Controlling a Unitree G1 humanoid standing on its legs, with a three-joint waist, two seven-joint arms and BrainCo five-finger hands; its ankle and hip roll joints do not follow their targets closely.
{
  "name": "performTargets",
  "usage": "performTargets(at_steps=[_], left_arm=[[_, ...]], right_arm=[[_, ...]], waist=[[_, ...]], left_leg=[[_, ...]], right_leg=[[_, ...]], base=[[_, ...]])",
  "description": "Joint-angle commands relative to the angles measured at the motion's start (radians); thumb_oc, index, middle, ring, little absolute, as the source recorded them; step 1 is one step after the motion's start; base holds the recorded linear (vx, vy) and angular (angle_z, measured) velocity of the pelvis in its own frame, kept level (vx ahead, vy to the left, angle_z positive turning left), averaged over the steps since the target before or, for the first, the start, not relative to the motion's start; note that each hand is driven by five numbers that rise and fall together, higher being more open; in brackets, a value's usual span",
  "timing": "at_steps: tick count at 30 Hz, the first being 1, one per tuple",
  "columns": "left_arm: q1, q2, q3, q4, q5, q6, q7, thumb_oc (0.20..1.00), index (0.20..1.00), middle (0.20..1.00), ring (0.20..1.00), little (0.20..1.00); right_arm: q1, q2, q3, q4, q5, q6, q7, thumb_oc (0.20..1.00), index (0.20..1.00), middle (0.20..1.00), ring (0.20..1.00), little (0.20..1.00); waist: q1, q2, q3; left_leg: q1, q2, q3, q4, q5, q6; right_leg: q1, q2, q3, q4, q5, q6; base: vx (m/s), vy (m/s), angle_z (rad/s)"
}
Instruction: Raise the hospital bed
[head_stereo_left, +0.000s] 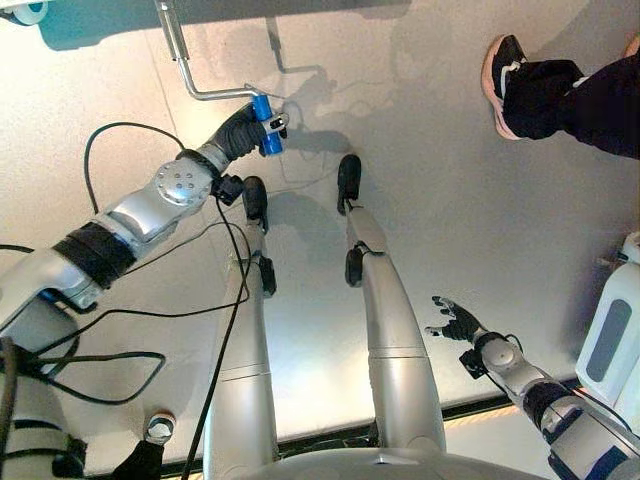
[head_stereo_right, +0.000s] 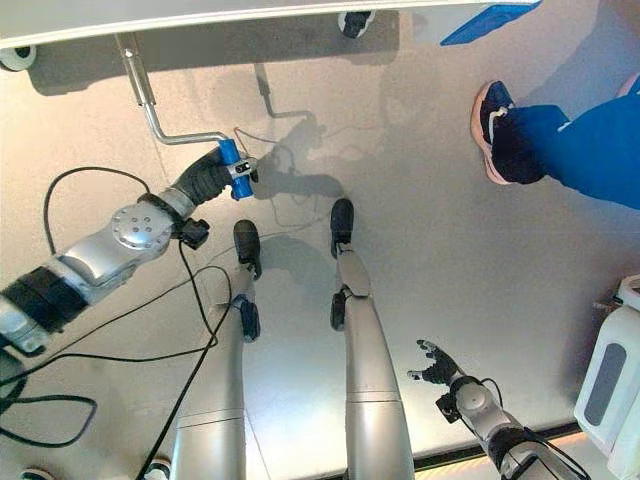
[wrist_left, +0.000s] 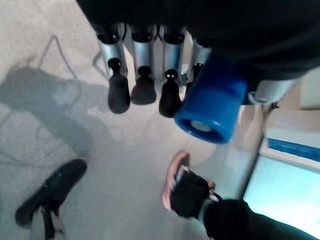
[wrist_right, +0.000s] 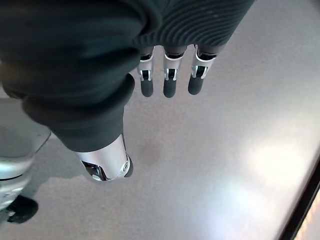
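**Left hand on the crank, turning yet to be judged**

Nearest the robot, the right hand hangs idle over bare floor, fingers loosely spread and holding nothing; its wrist view confirms relaxed, straight fingers.

Farther out, the left hand is wrapped around the blue grip of the bed's metal crank, which runs up to the bed frame at the far edge. The step in hand looks like cranking; the next move calls for a steady circular sweep with the grasp kept firm.

The left wrist view shows the grip's end beside the fingertips. The head views show a person's shoe standing well apart.
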Motion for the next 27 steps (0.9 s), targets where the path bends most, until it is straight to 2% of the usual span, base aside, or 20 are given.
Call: performTargets(at_steps=[1, 6, 7, 8, 10, 13, 15, 16, 18, 19, 20, 22, 25, 27], left_arm=[[0.005, -0.027, 0.079, -0.298, -0.068, -0.178, -0.081, 0.200, 0.200, 0.200, 0.200, 0.200], [0.050, 0.056, 0.102, -0.390, -0.119, -0.182, -0.116, 0.200, 0.200, 0.200, 0.200, 0.200], [0.082, 0.098, 0.123, -0.428, -0.140, -0.190, -0.132, 0.200, 0.200, 0.200, 0.200, 0.200], [0.084, 0.099, 0.125, -0.430, -0.140, -0.190, -0.132, 0.200, 0.200, 0.200, 0.200, 0.200], [0.145, 0.157, 0.169, -0.474, -0.171, -0.198, -0.158, 0.200, 0.200, 0.200, 0.200, 0.200], [0.231, 0.197, 0.243, -0.499, -0.188, -0.204, -0.170, 0.200, 0.200, 0.200, 0.200, 0.200], [0.244, 0.199, 0.256, -0.503, -0.187, -0.203, -0.170, 0.200, 0.200, 0.200, 0.200, 0.200], [0.325, 0.221, 0.322, -0.510, -0.193, -0.209, -0.176, 0.200, 0.200, 0.200, 0.200, 0.200], [0.371, 0.236, 0.361, -0.511, -0.192, -0.209, -0.179, 0.200, 0.200, 0.200, 0.200, 0.200], [0.427, 0.247, 0.415, -0.508, -0.192, -0.213, -0.179, 0.200, 0.200, 0.200, 0.200, 0.200], [0.434, 0.248, 0.421, -0.510, -0.191, -0.212, -0.179, 0.200, 0.200, 0.200, 0.200, 0.200], [0.533, 0.251, 0.517, -0.493, -0.192, -0.224, -0.173, 0.200, 0.200, 0.200, 0.200, 0.200], [0.587, 0.249, 0.568, -0.473, -0.189, -0.227, -0.164, 0.200, 0.200, 0.200, 0.200, 0.200], [0.666, 0.246, 0.647, -0.435, -0.173, -0.232, -0.145, 0.200, 0.200, 0.200, 0.200, 0.200]], right_arm=[[0.155, -0.082, 0.002, 0.004, -0.036, 0.012, 0.021, 1.000, 1.000, 1.000, 1.000, 1.000], [0.170, -0.081, -0.007, 0.011, -0.048, 0.007, 0.030, 1.000, 1.000, 1.000, 1.000, 1.000], [0.176, -0.079, -0.011, 0.016, -0.056, 0.002, 0.034, 1.000, 1.000, 1.000, 1.000, 1.000], [0.175, -0.079, -0.011, 0.016, -0.056, 0.002, 0.034, 1.000, 1.000, 1.000, 1.000, 1.000], [0.187, -0.078, -0.016, 0.019, -0.065, -0.007, 0.043, 1.000, 1.000, 1.000, 1.000, 1.000], [0.195, -0.070, -0.022, 0.029, -0.077, -0.010, 0.048, 1.000, 1.000, 1.000, 1.000, 1.000], [0.194, -0.072, -0.018, 0.029, -0.077, -0.010, 0.048, 1.000, 1.000, 1.000, 1.000, 1.000], [0.200, -0.065, -0.025, 0.041, -0.083, -0.014, 0.053, 1.000, 1.000, 1.000, 1.000, 1.000], [0.204, -0.066, -0.025, 0.040, -0.088, -0.016, 0.055, 1.000, 1.000, 1.000, 1.000, 1.000], [0.211, -0.066, -0.031, 0.040, -0.088, -0.019, 0.057, 1.000, 1.000, 1.000, 1.000, 1.000], [0.210, -0.067, -0.030, 0.040, -0.088, -0.019, 0.057, 1.000, 1.000, 1.000, 1.000, 1.000], [0.214, -0.064, -0.035, 0.041, -0.091, -0.022, 0.060, 1.000, 1.000, 1.000, 1.000, 1.000], [0.217, -0.063, -0.037, 0.043, -0.094, -0.022, 0.061, 1.000, 1.000, 1.000, 1.000, 1.000], [0.219, -0.065, -0.036, 0.043, -0.093, -0.024, 0.063, 1.000, 1.000, 1.000, 1.000, 1.000]], waist=[[-0.036, 0.102, -0.069], [-0.025, 0.104, -0.074], [-0.017, 0.105, -0.073], [-0.018, 0.105, -0.073], [-0.005, 0.104, -0.072], [0.006, 0.104, -0.072], [0.002, 0.105, -0.073], [0.017, 0.106, -0.073], [0.019, 0.105, -0.073], [0.027, 0.103, -0.071], [0.026, 0.104, -0.071], [0.037, 0.102, -0.068], [0.046, 0.101, -0.066], [0.055, 0.097, -0.062]], left_leg=[[0.029, 0.014, -0.066, -0.026, -0.010, -0.013], [0.032, 0.010, -0.067, -0.026, -0.010, -0.013], [0.035, 0.007, -0.069, -0.028, -0.010, -0.013], [0.036, 0.007, -0.069, -0.029, -0.010, -0.013], [0.039, 0.003, -0.070, -0.029, -0.009, -0.012], [0.043, -0.001, -0.073, -0.029, -0.008, -0.012], [0.043, -0.001, -0.073, -0.029, -0.008, -0.012], [0.048, -0.003, -0.074, -0.034, -0.005, -0.014], [0.051, -0.004, -0.075, -0.035, -0.004, -0.014], [0.054, -0.007, -0.077, -0.036, -0.005, -0.015], [0.054, -0.007, -0.078, -0.036, -0.005, -0.015], [0.059, -0.011, -0.081, -0.039, -0.004, -0.015], [0.059, -0.015, -0.084, -0.037, -0.004, -0.013], [0.059, -0.019, -0.089, -0.032, -0.005, -0.011]], right_leg=[[0.041, 0.044, -0.055, 0.055, -0.099, 0.057], [0.047, 0.037, -0.061, 0.055, -0.100, 0.060], [0.050, 0.036, -0.062, 0.055, -0.100, 0.062], [0.050, 0.036, -0.062, 0.055, -0.100, 0.062], [0.057, 0.032, -0.067, 0.054, -0.100, 0.065], [0.063, 0.027, -0.071, 0.055, -0.102, 0.066], [0.063, 0.027, -0.071, 0.054, -0.102, 0.066], [0.069, 0.023, -0.075, 0.054, -0.104, 0.068], [0.074, 0.022, -0.076, 0.052, -0.104, 0.069], [0.082, 0.017, -0.080, 0.049, -0.105, 0.070], [0.082, 0.017, -0.080, 0.049, -0.105, 0.070], [0.090, 0.011, -0.086, 0.047, -0.105, 0.072], [0.095, 0.007, -0.090, 0.045, -0.105, 0.074], [0.102, 0.005, -0.095, 0.041, -0.105, 0.075]], base=[[0.02, 0.034, 0.02], [0.00, 0.008, 0.01], [0.00, 0.022, 0.04], [0.01, 0.043, 0.07], [0.00, 0.044, 0.06], [0.00, 0.032, 0.03], [0.00, 0.032, 0.04], [0.00, 0.070, 0.03], [0.00, 0.056, 0.07], [0.00, 0.023, 0.09], [-0.01, 0.051, 0.08], [-0.01, 0.053, 0.03], [0.00, 0.032, 0.04], [0.00, 0.050, 0.03]])
